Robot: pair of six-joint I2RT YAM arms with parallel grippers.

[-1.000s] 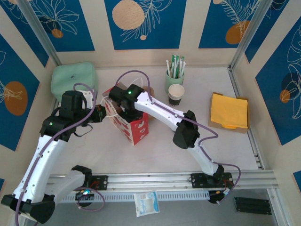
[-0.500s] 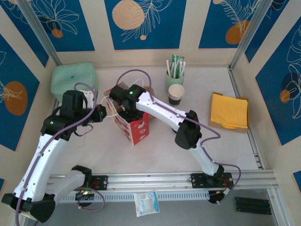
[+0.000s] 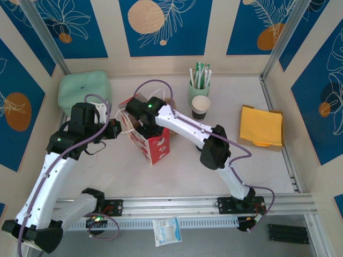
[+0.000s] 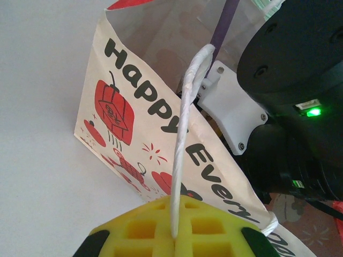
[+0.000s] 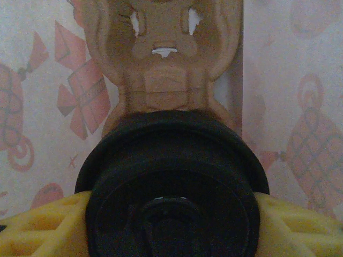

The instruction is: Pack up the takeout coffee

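A paper gift bag printed in red and black stands at centre left. My left gripper is shut on the bag's white cord handle, pulling that side of the bag open. My right gripper reaches down inside the bag, its wrist over the bag's mouth. It is shut on the takeout coffee: the round black lid sits between the yellow fingers. The cup's sides are hidden below the lid. A brown moulded cardboard carrier lies in the bag beneath the cup.
A mint-green cup of sticks and a black-sided paper cup stand behind the bag to the right. Yellow napkins lie at the far right. A mint-green box sits back left. A white packet lies by the front rail.
The right arm has shifted slightly to the right over the bag. The left arm holds the handle as before.
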